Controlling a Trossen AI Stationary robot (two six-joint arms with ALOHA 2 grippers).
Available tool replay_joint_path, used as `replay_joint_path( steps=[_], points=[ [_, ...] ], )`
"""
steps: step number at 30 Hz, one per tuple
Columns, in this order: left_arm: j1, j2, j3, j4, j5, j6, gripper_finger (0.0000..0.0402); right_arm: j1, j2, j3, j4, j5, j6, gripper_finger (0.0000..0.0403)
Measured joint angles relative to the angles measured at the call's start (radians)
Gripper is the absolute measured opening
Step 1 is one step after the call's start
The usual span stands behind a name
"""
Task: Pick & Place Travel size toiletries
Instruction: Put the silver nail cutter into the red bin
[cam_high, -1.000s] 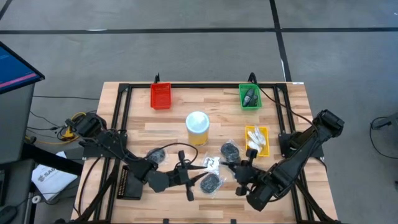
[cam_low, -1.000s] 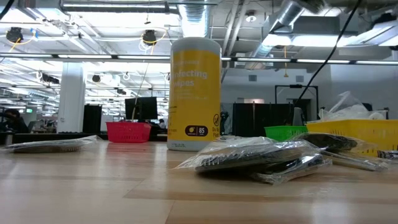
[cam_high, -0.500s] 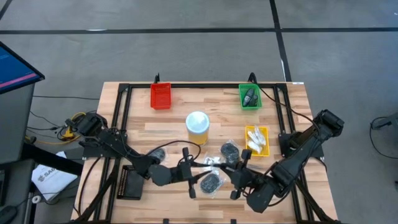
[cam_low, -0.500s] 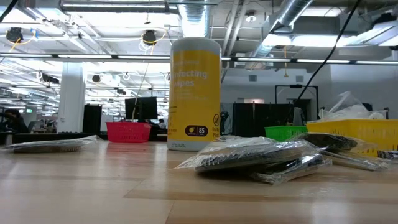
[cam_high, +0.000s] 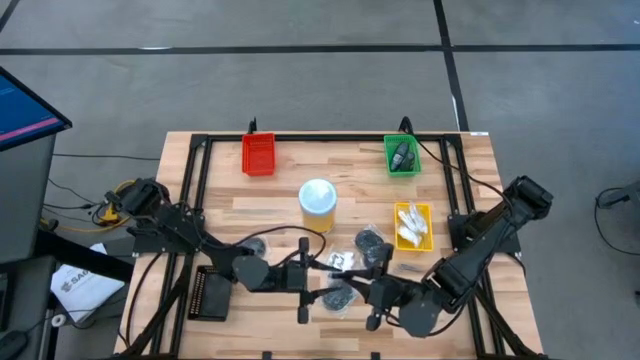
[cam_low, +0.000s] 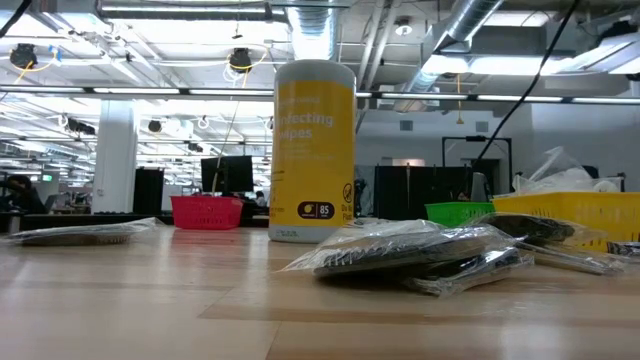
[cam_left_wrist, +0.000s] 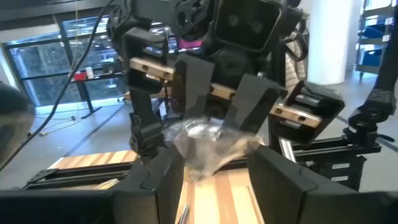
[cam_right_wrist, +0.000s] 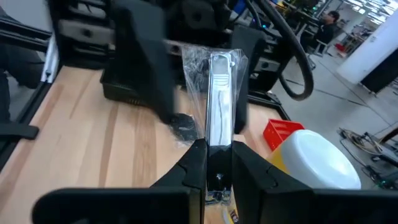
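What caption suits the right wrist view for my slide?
Right gripper clamps a silvery item in a clear bag, facing the left gripper.

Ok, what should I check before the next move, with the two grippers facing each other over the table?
1. Right gripper grips the bagged silvery item: ok, fingers shut on its lower end.
2. Left gripper is ready to receive: ok, its fingers stand partly open.
3. Bag sits between the left fingers: cannot tell; in the left wrist view it seems just ahead of them.
4. Item is off the table: ok, held upright above the wood.
5. Yellow tub is out of the way: ok, apart from both grippers.
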Motion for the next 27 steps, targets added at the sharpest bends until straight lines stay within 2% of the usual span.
replay_joint_path(
  steps=[5,9,12,18,27],
  points=[
    [0.006,-0.005,0.0,0.0,0.022,0.001,0.0173,-0.018,0.0,0.0,0.006,-0.021,0.0,0.0037],
    [0.011,-0.005,0.0,0.006,0.022,0.003,0.0161,-0.024,0.0,0.0,0.035,-0.025,-0.026,0.0037],
    [0.013,-0.005,0.0,0.006,0.027,0.004,0.0132,-0.023,0.0,0.0,0.039,-0.028,-0.031,0.0037],
    [0.013,-0.005,0.0,0.003,0.028,0.034,0.0038,-0.022,0.0,0.0,0.043,-0.045,-0.031,0.0037],
    [0.013,-0.007,0.0,0.001,0.03,0.032,0.0038,-0.023,0.0,0.0,0.038,-0.045,-0.033,0.0062]
  ],
)
